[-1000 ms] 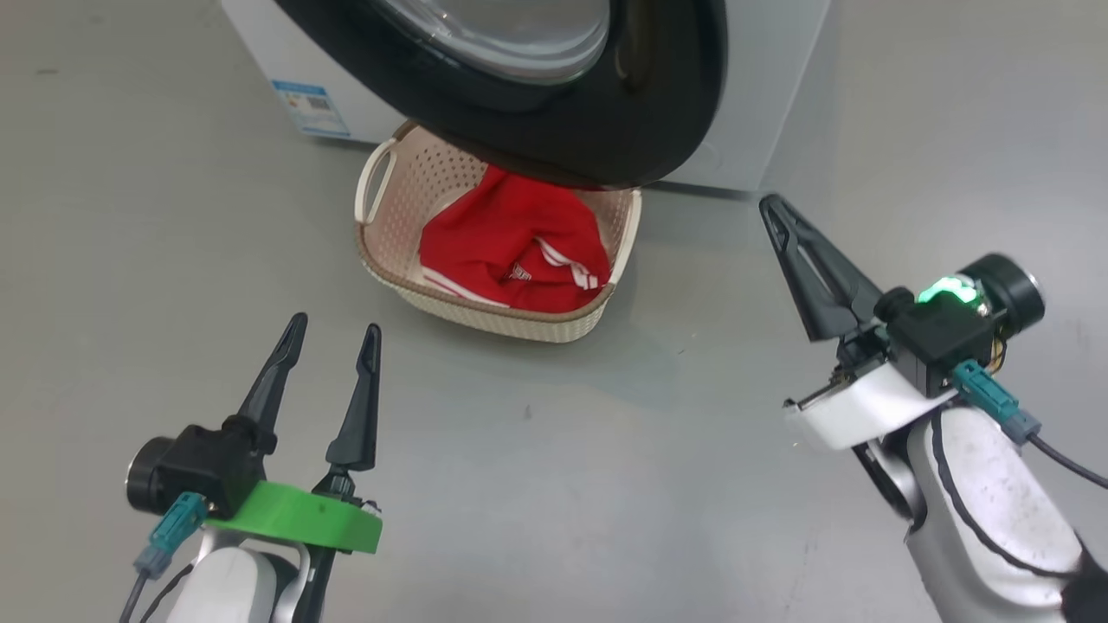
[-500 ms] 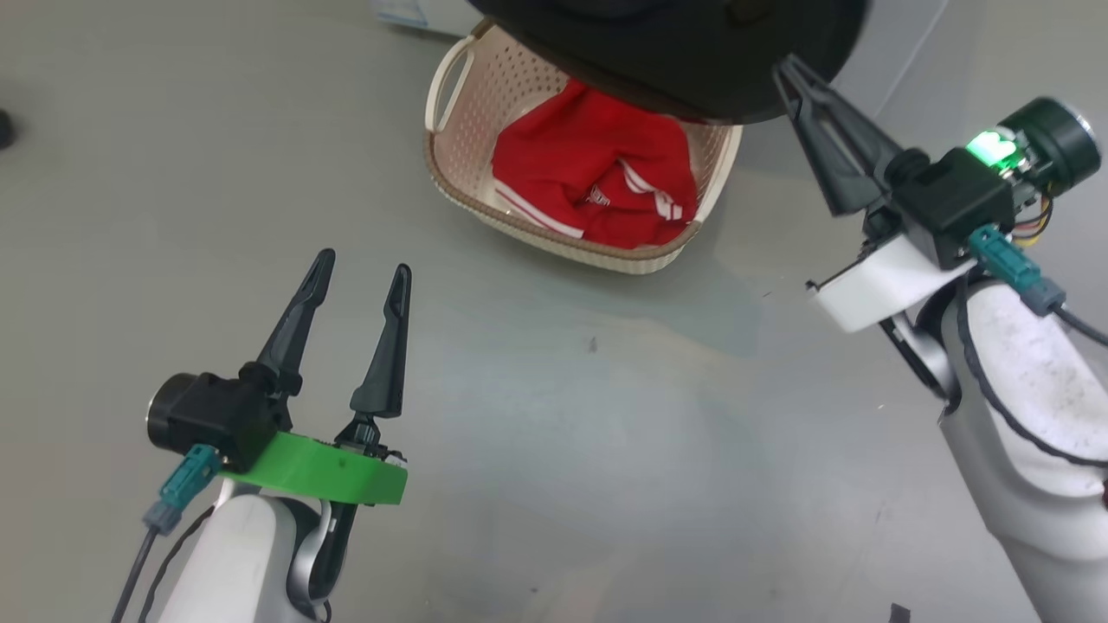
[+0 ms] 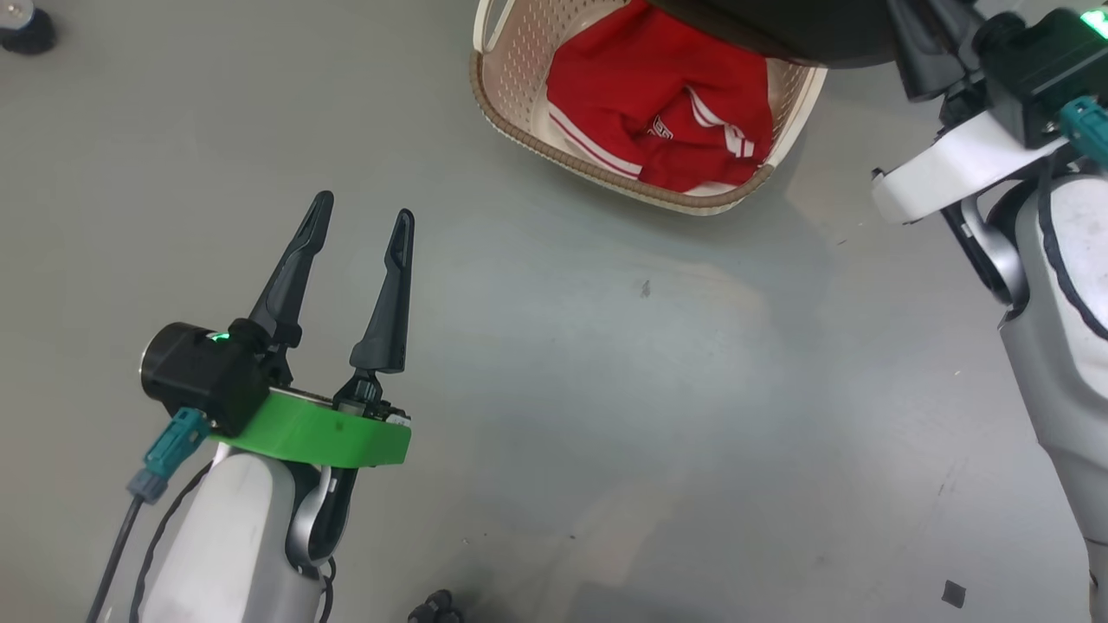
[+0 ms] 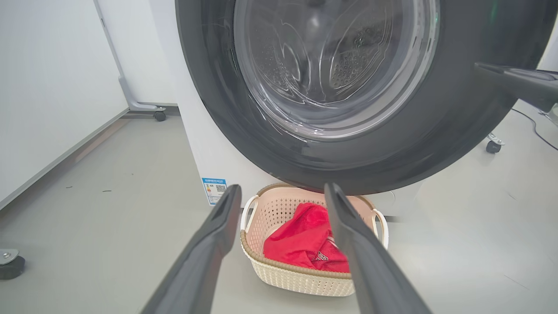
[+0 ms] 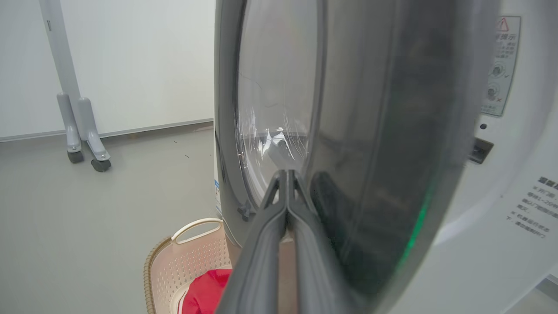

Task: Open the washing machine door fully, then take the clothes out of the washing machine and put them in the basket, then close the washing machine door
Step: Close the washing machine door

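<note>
The clothes (image 3: 658, 95) lie in the basket (image 3: 554, 156) under the door (image 4: 457, 131), and the right gripper (image 5: 287, 174), fingers together at its rim, might skid off that glossy curve when pushing, while the left gripper (image 3: 362, 206) hangs with fingers apart.

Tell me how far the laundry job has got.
Done: the clothes lie in the basket, so unloading looks finished. In hand: the right gripper, shut, is up against the outer face of the washing machine door, apparently to push it; the left gripper hangs open and empty over the floor. Left: the door stands ajar from the washing machine and has to be closed.
</note>
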